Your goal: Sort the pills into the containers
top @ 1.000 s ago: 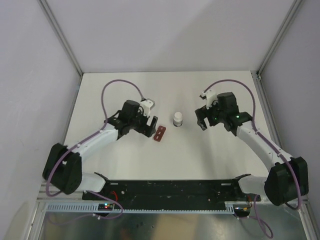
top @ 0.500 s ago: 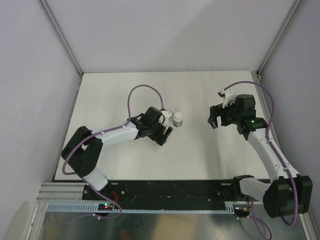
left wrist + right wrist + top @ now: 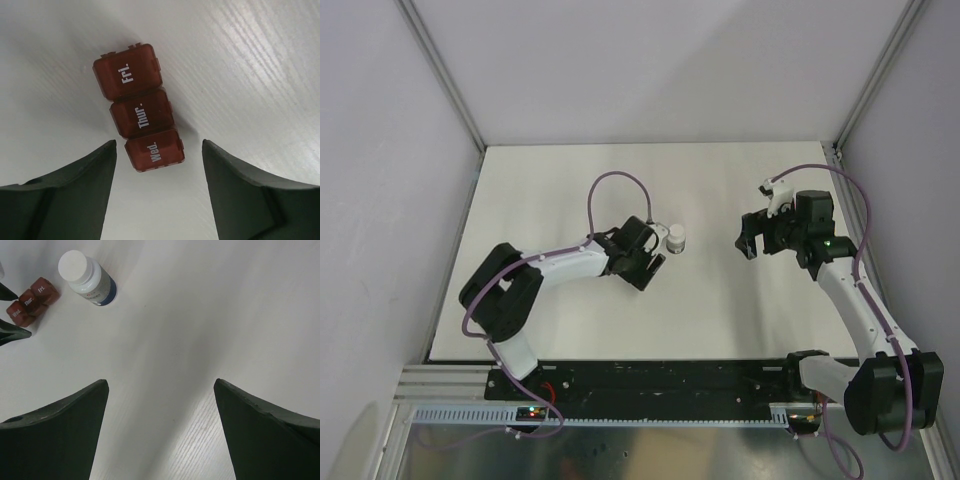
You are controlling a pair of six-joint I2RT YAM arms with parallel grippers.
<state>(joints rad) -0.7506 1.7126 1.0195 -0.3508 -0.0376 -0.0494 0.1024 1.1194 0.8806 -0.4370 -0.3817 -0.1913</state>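
The pill box [image 3: 140, 117] lies flat on the white bench [image 3: 570, 180], near its middle and well apart from every edge. It is a dark red strip of 3 square compartments with the lids down. White lettering on the lids reads "Fri.", "Thur." and "Wed.".

The left claw [image 3: 158, 150] is open, with its 2 dark fingers on either side of the "Wed." end. In the left wrist view a strip of bench shows between each finger and the box, so neither touches it.

A small bottle [image 3: 90, 277] with a white cap stands near the "Fri." end, apart from the box. Its label has a dark blue band and some red print too small to read.

The right claw [image 3: 160, 385] is spread wide and holds nothing. It hangs over bare bench, well to the right of the bottle. Open white surface lies between them and runs on to the right-hand frame rail [image 3: 850, 205].
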